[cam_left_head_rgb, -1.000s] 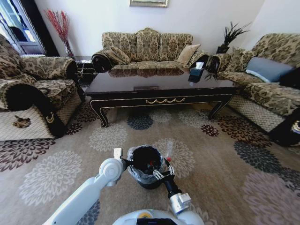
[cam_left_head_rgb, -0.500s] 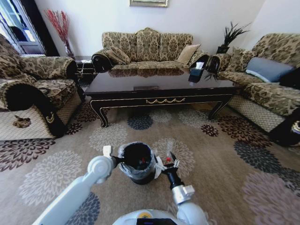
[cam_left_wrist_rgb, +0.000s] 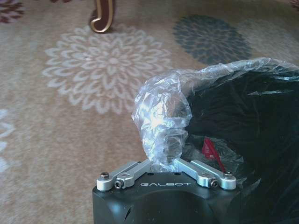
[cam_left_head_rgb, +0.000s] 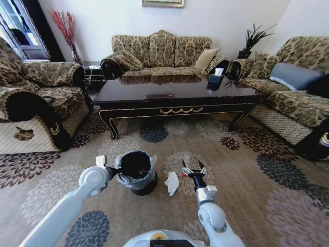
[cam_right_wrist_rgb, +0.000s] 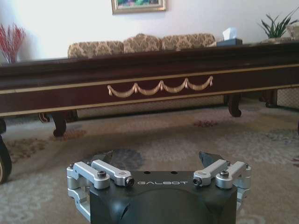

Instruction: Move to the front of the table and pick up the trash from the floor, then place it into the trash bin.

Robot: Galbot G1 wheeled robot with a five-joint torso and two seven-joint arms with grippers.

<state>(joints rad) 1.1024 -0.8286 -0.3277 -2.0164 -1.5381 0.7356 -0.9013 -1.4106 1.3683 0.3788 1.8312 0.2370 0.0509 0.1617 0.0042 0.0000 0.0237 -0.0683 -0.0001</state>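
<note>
Your left gripper [cam_left_head_rgb: 109, 170] pinched the bin [cam_left_head_rgb: 135, 171] liner and could tip it, while the right gripper [cam_left_head_rgb: 192, 168] hung spread, empty, right of the paper [cam_left_head_rgb: 171, 182].

Pale blue-white rounded arms; black wrist blocks marked GALBOT; silver screw-pinned tool linkages.

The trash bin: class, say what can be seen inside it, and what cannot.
Inside the trash bin, gripped at its rim by the left gripper, a clear liner bag and a small red item show. The bin's dark interior hides the bottom and anything else there.
</note>
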